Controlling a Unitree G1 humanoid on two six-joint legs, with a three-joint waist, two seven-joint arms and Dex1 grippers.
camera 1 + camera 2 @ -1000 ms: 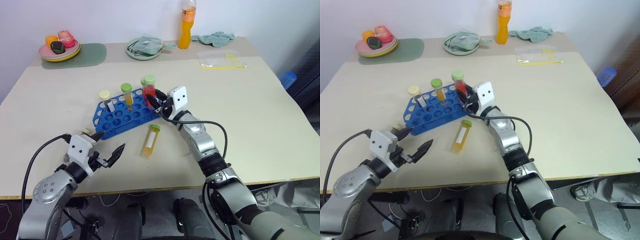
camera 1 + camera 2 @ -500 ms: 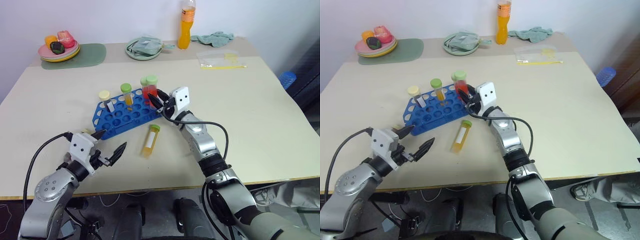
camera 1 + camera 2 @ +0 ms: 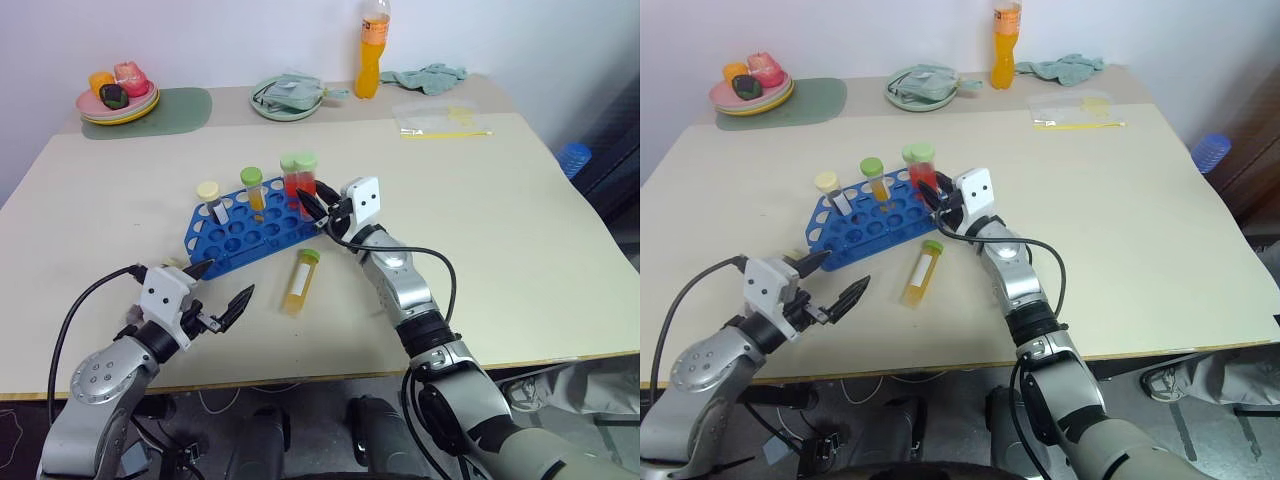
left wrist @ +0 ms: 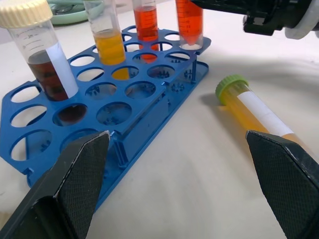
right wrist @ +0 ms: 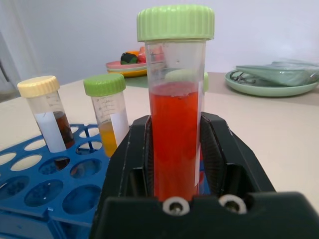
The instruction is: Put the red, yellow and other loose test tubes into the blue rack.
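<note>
1. The right arm [image 3: 405, 290] is a chain of rounded silver-grey metal sections joined by black rings.
2. A thin black cable [image 3: 440, 262] loops loosely beside that arm.
3. The right gripper [image 3: 317, 208] has two black fingers below a white, square-faced block with two small dark dots.
4. From the wrist camera, its black base carries two small silver screws [image 5: 174, 205].
5. The left arm [image 3: 105, 375] is silver-grey too, with a round end cap dotted with small holes.
6. Another black cable [image 3: 72, 320] arcs along it.
7. The left gripper [image 3: 221, 289] has pointed, finely textured matt black fingers [image 4: 79, 184] on a white block.
</note>
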